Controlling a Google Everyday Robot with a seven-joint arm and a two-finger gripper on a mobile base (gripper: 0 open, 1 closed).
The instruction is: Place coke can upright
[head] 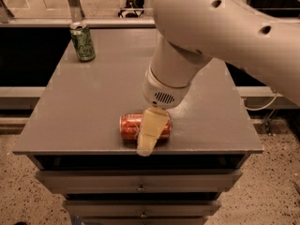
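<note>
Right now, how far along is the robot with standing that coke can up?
Early on. Done: the gripper is at the coke can, in front of its right half. In hand: getting hold of it. Left: the real work, since the can lies on its side near the table's front edge, not upright.

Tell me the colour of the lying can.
The can is red-orange, camera view; gripper over it.

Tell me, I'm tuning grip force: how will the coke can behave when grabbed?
The coke can lies on its side, so it probably rolls if nudged. Its thin metal likely dents under hard squeezing. The end effector is down at it.
</note>
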